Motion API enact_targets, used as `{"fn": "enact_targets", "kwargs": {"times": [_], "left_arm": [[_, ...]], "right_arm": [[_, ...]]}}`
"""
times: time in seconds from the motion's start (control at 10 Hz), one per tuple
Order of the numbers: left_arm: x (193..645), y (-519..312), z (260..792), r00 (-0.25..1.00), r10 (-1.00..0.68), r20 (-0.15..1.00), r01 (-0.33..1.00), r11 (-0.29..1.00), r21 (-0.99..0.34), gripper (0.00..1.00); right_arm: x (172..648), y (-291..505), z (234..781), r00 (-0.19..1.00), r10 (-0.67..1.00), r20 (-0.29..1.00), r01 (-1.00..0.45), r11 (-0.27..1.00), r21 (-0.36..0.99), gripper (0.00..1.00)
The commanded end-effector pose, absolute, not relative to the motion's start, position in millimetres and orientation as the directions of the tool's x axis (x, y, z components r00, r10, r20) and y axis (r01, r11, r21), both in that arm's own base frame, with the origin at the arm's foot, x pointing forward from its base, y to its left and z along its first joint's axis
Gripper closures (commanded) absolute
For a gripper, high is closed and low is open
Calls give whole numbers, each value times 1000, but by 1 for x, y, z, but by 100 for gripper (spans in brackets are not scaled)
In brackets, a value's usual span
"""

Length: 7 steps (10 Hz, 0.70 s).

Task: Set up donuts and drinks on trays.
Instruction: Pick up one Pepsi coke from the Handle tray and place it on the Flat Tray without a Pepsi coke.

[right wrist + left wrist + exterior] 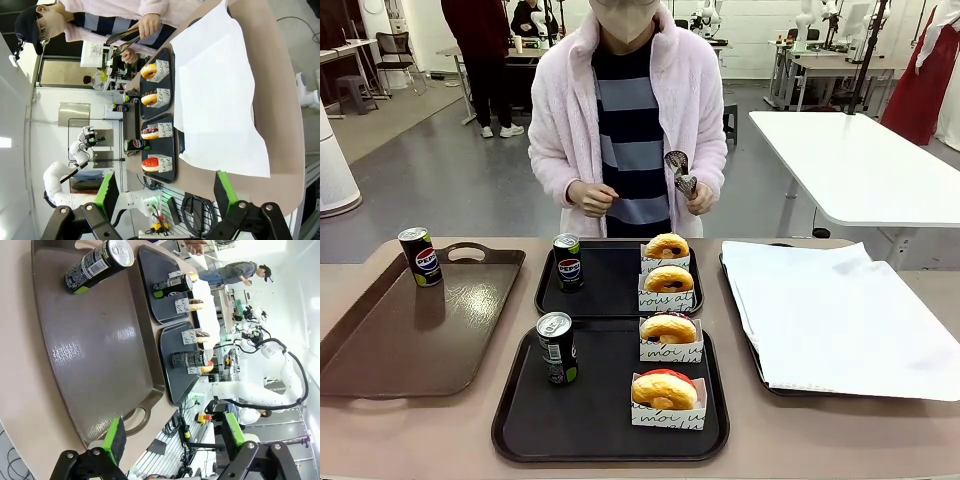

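Observation:
Two black trays lie in the table's middle, one behind the other. The far tray (pixel 610 288) carries a Pepsi can (pixel 567 262) and two donuts (pixel 666 247) (pixel 669 280) in white holders. On the near tray (pixel 588 415) stand a can (pixel 557 348), a sprinkled donut (pixel 669 329) and a red-iced donut (pixel 664 391). A third can (pixel 420 256) stands on the brown tray. My left gripper (pixel 172 437) hangs open past the brown tray's handle end, holding nothing. My right gripper (pixel 166 192) is open and empty, off the white paper's edge.
A glossy brown tray with handles (pixel 410 325) lies at the left. At the right is a tray lined with white paper (pixel 840 315). A person in a pink jacket stands at the far edge, holding metal tongs (pixel 680 172) in front of the chest.

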<state>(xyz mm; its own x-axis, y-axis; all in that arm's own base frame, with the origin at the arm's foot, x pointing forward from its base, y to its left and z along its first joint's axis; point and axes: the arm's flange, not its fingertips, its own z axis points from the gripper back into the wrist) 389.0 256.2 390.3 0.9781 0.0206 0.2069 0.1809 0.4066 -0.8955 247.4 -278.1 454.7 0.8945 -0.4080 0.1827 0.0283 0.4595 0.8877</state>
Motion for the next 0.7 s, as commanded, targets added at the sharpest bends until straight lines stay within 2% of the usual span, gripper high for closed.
{"fn": "enact_targets", "kwargs": {"times": [0.0,0.6], "left_arm": [[388,258,391,978,25,208,180,407,-896,0],[388,258,391,978,25,208,180,407,-896,0]], "right_arm": [[250,-279,455,889,-409,204,2,449,893,0],[250,-279,455,889,-409,204,2,449,893,0]]}}
